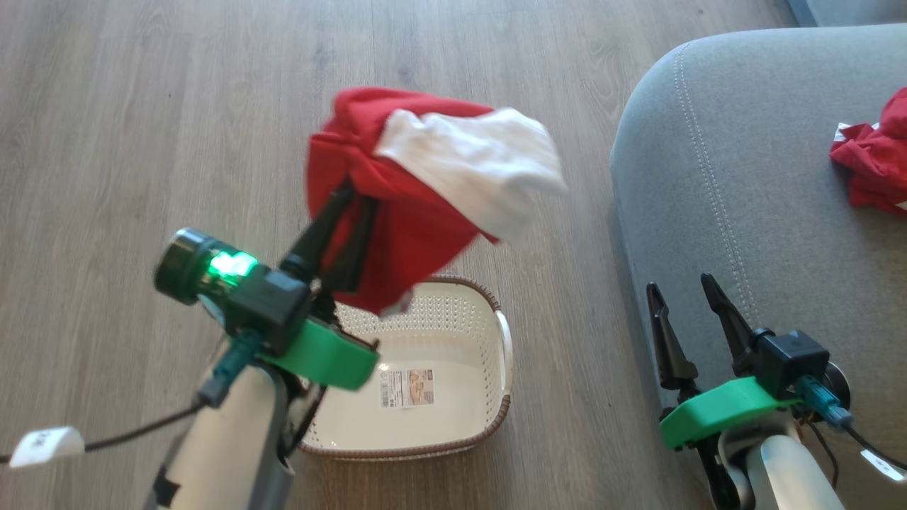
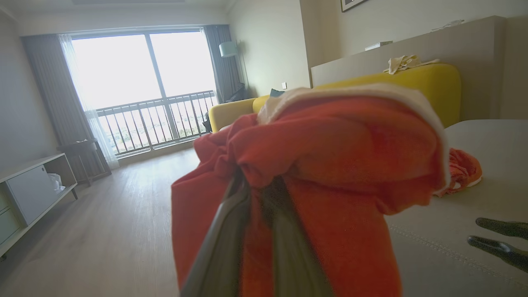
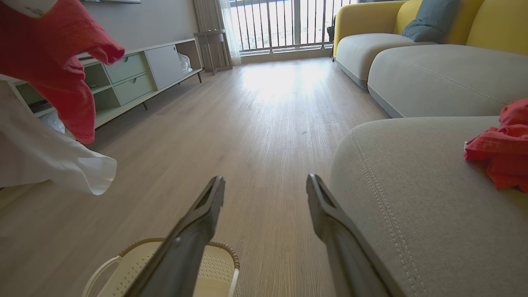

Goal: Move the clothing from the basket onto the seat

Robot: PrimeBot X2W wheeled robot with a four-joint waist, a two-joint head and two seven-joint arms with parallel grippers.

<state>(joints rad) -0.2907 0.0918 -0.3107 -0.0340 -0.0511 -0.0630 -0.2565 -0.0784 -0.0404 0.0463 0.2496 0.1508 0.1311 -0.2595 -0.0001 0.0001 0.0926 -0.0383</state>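
Sunlit living room with a plank floor

A grey-brown wooden floor (image 3: 255,123) ran to a wide, tall window (image 2: 144,70) with a dark balcony railing (image 2: 156,119) outside, and daylight glared off the boards near the glass. Grey curtains (image 2: 45,95) hung at the window's sides, and a white floor lamp (image 2: 228,48) stood in the corner. A yellow sofa (image 2: 433,82) with a teal cushion (image 3: 429,18) lined one side. Opposite stood a low white cabinet (image 3: 136,78) with pale green drawers, a small dark side table (image 2: 80,148) near its end.
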